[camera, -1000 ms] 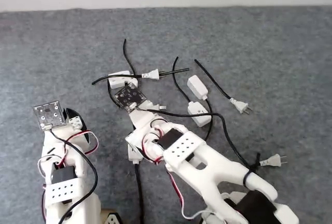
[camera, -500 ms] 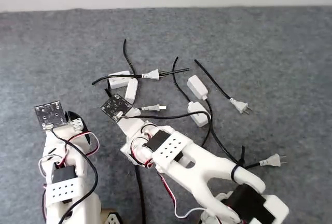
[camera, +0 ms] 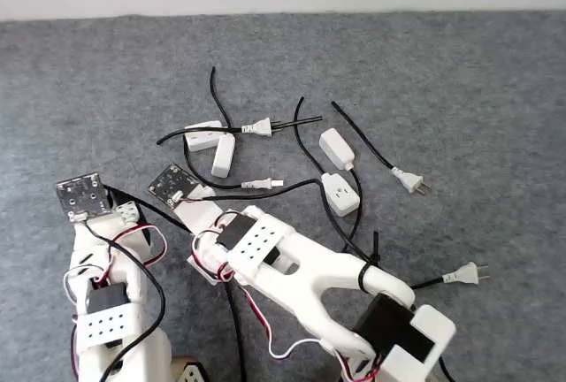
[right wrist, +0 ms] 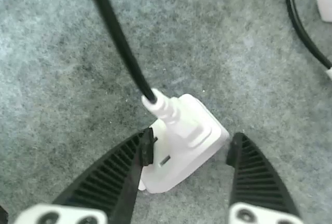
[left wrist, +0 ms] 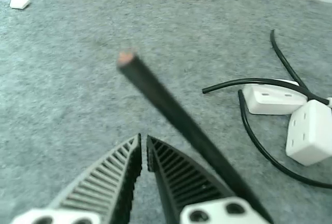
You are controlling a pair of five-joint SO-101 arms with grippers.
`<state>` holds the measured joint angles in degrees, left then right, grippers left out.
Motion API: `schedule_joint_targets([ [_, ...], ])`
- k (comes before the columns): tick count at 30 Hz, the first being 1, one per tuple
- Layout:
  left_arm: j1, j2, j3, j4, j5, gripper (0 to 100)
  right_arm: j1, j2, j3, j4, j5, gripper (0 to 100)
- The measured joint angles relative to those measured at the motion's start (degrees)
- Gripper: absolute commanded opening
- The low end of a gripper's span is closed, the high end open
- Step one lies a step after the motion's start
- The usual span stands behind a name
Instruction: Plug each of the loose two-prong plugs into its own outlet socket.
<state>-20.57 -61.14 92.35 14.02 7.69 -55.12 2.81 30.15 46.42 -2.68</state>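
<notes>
Right gripper [right wrist: 192, 138]: ribbed black jaws spread, straddling a white box-shaped socket block [right wrist: 181, 146] with rounded corners, one jaw against its side and the other just beside its corner. A round black cable [right wrist: 116, 37] enters this block through a stepped white collar. Left gripper [left wrist: 143, 140]: ridged jaws pressed almost together, only a slit showing, nothing pinched. A smooth black cord [left wrist: 171, 112] with a copper-coloured cut end crosses over one jaw. The reference item is the socket pair [camera: 212, 145], two white oblong blocks touching on grey short-pile carpet [camera: 460, 81]. First plug [camera: 256, 126] lies just beyond the pair, second plug [camera: 261, 184] just beside it, third plug [camera: 409, 180] and fourth plug [camera: 466, 273] well apart from it.
</notes>
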Motion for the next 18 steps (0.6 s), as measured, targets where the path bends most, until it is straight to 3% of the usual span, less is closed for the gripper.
schedule_joint_targets([
  [2, 0.00, 0.00, 0.00, 0.00, 0.09, 2, 0.00, -0.09, 0.00, 0.09, 0.00, 3.8],
  [11, 0.00, 0.00, 0.00, 0.00, 0.18, 2, 3.16, -5.36, 0.18, 5.19, 3.52, 0.9],
  [14, 0.00, 0.00, 0.00, 0.00, 0.18, 2, 9.23, -12.92, 0.18, 9.58, 3.78, 0.9],
  [18, 0.00, 0.00, 0.00, 0.00, 0.18, 2, 23.03, -23.38, 2.11, 12.75, 3.78, 0.9],
])
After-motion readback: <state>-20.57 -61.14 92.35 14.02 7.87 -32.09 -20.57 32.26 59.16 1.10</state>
